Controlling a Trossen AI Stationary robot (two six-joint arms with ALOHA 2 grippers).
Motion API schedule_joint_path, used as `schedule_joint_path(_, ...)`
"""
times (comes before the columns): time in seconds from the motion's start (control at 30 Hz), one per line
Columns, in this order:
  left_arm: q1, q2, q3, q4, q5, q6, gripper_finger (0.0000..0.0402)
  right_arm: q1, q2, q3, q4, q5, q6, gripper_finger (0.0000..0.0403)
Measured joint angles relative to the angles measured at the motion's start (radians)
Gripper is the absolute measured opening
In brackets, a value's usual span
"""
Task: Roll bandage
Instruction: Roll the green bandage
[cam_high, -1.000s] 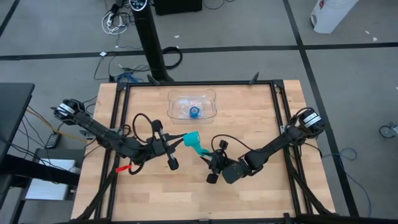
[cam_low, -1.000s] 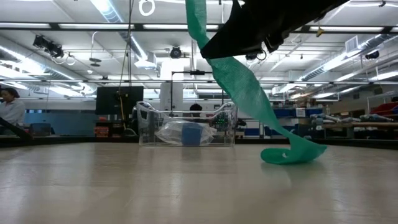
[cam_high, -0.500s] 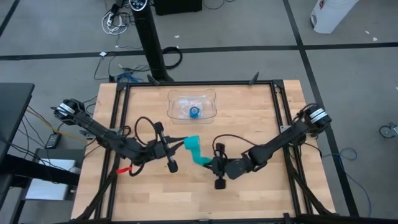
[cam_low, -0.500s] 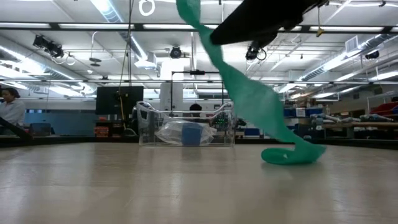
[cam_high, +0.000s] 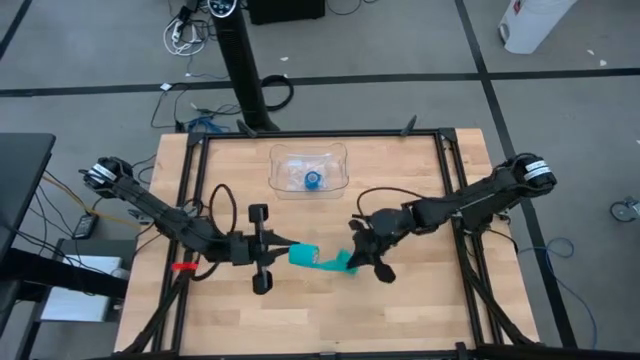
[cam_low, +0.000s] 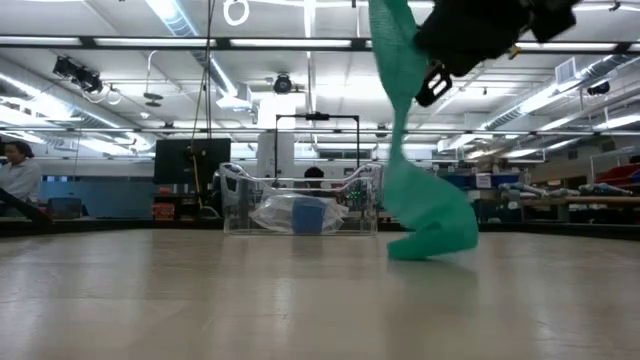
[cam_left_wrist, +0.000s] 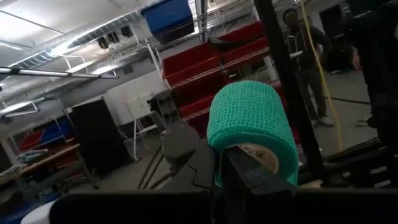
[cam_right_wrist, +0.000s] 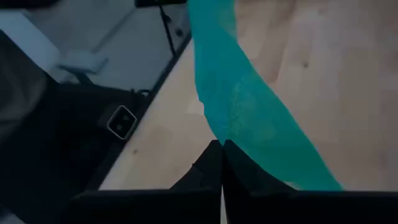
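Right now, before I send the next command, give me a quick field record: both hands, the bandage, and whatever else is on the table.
left hand: shut on the rolled end of the bandage, left of table centre
right hand: shut on the loose strip, right of centre
bandage: teal, part rolled; the strip runs between the two hands and hangs down to the tabletop in the low view
plastic tray: clear, at the far edge, holding a small blue roll
table: wooden top

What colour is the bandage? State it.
Teal-green, an open-weave fabric; the bandage shows best in the left wrist view.
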Motion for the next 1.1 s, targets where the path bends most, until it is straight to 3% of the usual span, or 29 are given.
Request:
schedule_joint_path(0.43,0.027,-0.003,0.047,0.029,-0.005,0.132,0.0019,-0.131,0.156,-0.319,0.855,-0.292,0.364,0.0)
schedule_joint_path(0.57,0.044,-0.003,0.089,-0.057,-0.01,0.157,0.0019,-0.159,0.207,-0.356,0.983,-0.336,0.466,0.0)
schedule_joint_path(0.67,0.052,0.005,0.1,-0.087,-0.053,0.154,0.0019,-0.162,0.215,-0.356,0.98,-0.322,0.458,0.0)
schedule_joint_path(1.1,0.052,0.005,0.101,-0.166,-0.241,0.076,0.0019,-0.064,0.162,-0.283,0.957,-0.034,0.292,0.0015)
